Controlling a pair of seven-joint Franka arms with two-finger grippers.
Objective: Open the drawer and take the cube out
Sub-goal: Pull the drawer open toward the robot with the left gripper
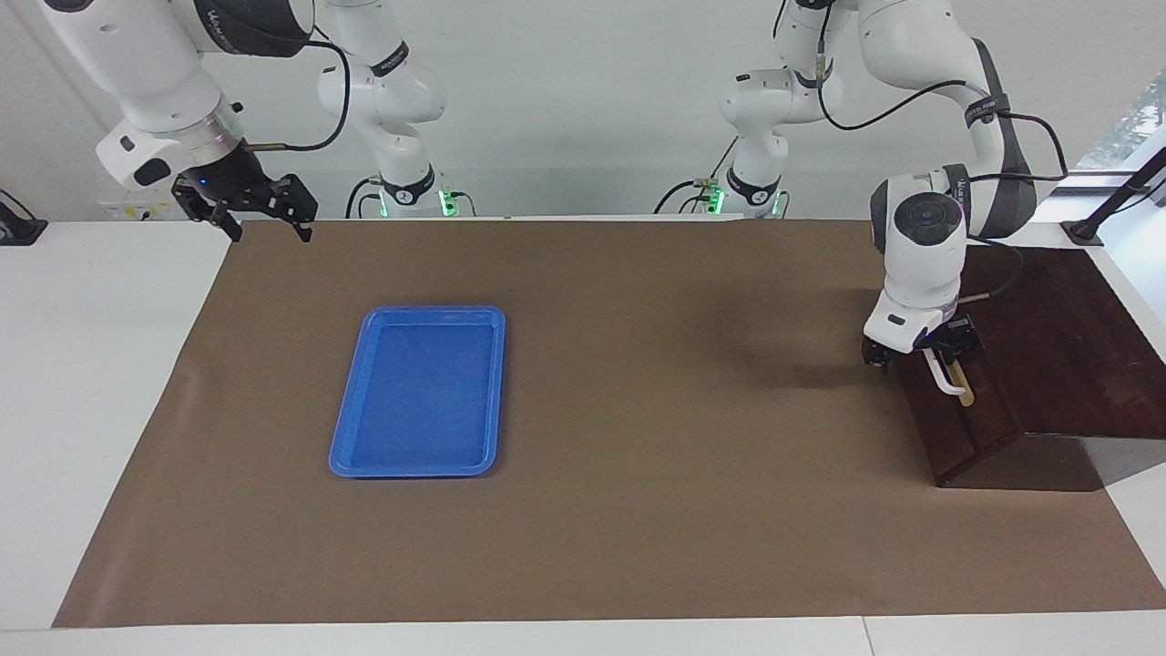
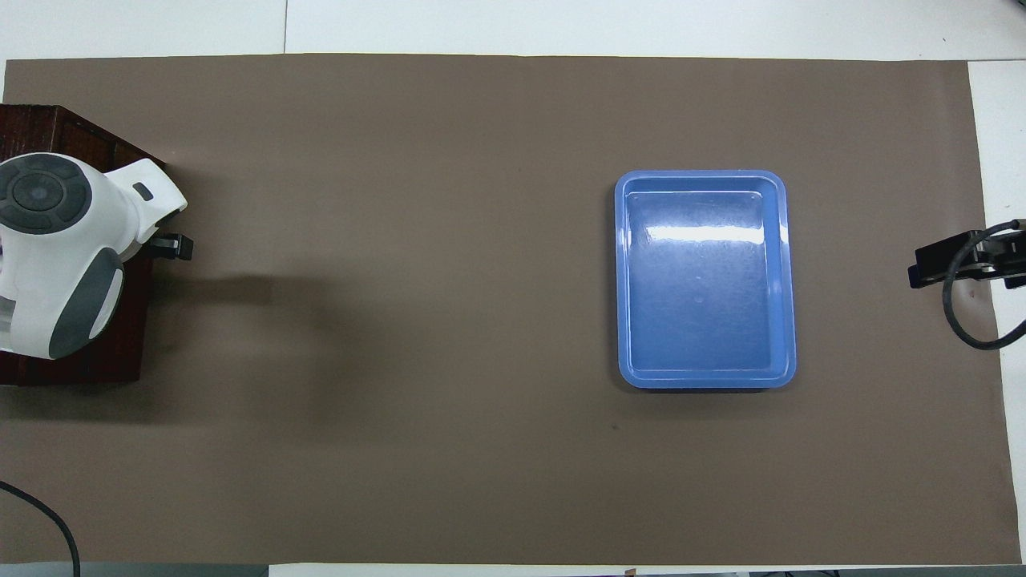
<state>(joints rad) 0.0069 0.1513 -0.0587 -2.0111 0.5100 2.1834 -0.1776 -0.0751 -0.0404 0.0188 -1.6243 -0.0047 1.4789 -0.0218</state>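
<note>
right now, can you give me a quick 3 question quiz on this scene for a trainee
1. True or false: the drawer is shut.
2. Which gripper is at the white bar handle? A left gripper B right gripper
3. Fill in: the blue tray holds ____.

Key: 1 true. 2 A; its fingers are open, and contact with the handle cannot be told. The right arm waits over the mat's side edge. 3 nothing.
</note>
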